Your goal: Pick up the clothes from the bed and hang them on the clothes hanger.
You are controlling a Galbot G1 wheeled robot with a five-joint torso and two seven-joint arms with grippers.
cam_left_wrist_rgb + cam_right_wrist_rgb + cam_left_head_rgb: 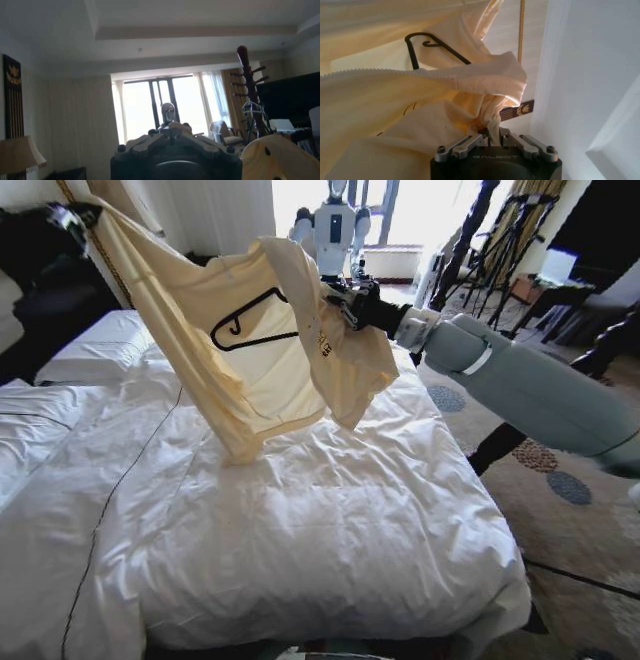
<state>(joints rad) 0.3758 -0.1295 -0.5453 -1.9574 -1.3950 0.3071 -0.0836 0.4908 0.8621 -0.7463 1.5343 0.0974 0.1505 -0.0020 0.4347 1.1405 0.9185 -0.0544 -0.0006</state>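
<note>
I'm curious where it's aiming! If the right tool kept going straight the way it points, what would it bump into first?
The right tool is already pinched shut on the clothes, so it would push further into that yellow fabric. The clothes hanger seems next, though depth is unclear.

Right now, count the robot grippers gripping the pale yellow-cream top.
2: the right gripper pinches the pale yellow-cream thin-fabric top by the thin dark hanger; the left gripper holds its far corner, up left, fingers hidden.
</note>
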